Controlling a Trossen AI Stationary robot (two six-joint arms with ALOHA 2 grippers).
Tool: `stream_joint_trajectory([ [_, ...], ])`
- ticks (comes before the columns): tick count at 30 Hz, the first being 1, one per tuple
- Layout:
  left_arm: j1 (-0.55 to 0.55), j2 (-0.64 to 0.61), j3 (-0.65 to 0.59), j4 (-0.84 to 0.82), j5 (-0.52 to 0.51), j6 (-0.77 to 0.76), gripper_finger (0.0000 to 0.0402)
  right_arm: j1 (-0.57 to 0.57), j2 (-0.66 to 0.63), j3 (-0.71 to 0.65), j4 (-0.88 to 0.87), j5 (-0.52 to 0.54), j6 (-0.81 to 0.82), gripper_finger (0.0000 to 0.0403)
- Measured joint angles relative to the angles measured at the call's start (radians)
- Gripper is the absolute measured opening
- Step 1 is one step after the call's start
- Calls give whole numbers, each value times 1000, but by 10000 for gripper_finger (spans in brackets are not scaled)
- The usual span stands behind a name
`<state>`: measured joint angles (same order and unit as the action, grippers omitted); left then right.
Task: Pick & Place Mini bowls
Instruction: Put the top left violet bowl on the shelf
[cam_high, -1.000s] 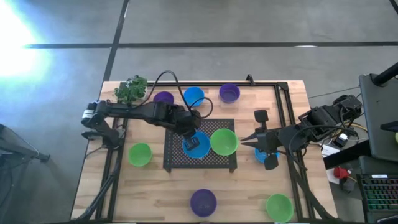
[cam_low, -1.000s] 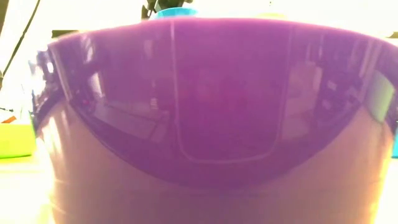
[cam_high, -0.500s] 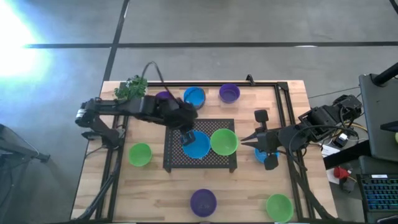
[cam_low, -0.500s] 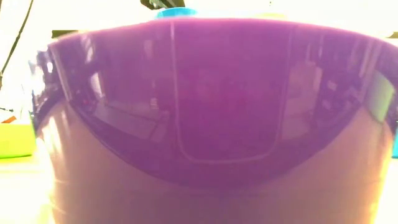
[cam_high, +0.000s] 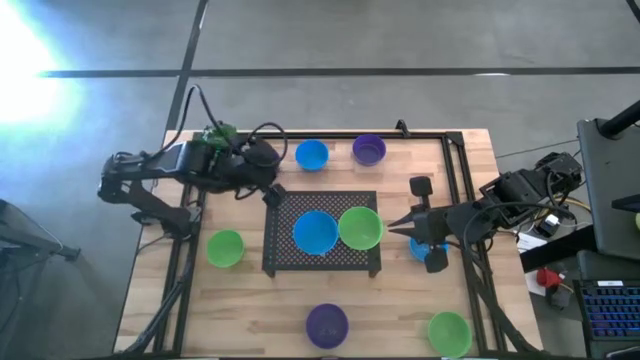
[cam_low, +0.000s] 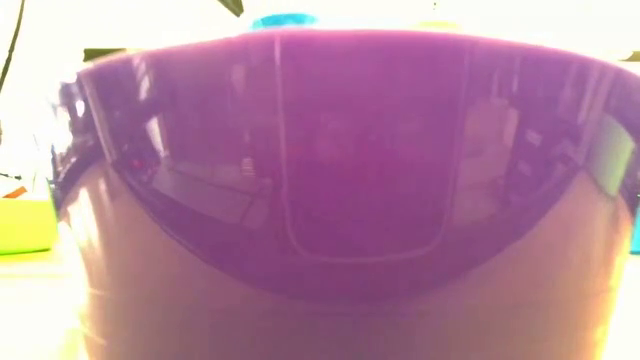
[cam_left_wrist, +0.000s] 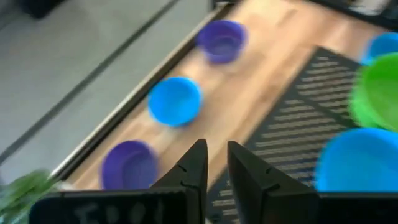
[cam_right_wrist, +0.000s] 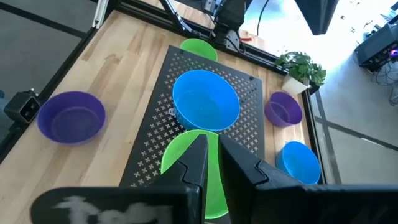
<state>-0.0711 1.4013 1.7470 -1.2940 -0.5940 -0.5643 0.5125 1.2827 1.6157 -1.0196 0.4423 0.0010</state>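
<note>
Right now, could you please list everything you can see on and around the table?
blue mini bowls: three; one on the black mesh mat, one at the far edge, one under the right claw.
green mini bowls: three; one on the mat, one left of it, one in the near right corner.
purple mini bowls: three; two at the far edge, one at the near edge.
black mesh mat: one, table centre.
plant: one, green, far left corner.
left claw: empty, beyond the mat's far left corner.
right claw: shut, empty, right of the mat.
</note>
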Motion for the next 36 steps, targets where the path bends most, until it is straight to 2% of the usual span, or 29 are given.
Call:
stream_joint_trajectory([
  [3,5,-1,0,-54,-52,-62,55,0,0,0,0,0,0,34],
  [8,48,-1,-1,-125,-62,-156,55,0,0,0,2,0,0,34],
  [17,217,-2,-42,-184,-55,-261,55,0,0,0,2,1,22,34],
  [27,401,-23,-232,-181,54,-344,55,0,0,0,-1,1,26,34],
  [32,447,-45,-377,-165,68,-411,55,0,0,0,-1,1,26,34],
  [36,489,-76,-506,-71,112,-424,55,0,0,0,-1,1,26,34],
])
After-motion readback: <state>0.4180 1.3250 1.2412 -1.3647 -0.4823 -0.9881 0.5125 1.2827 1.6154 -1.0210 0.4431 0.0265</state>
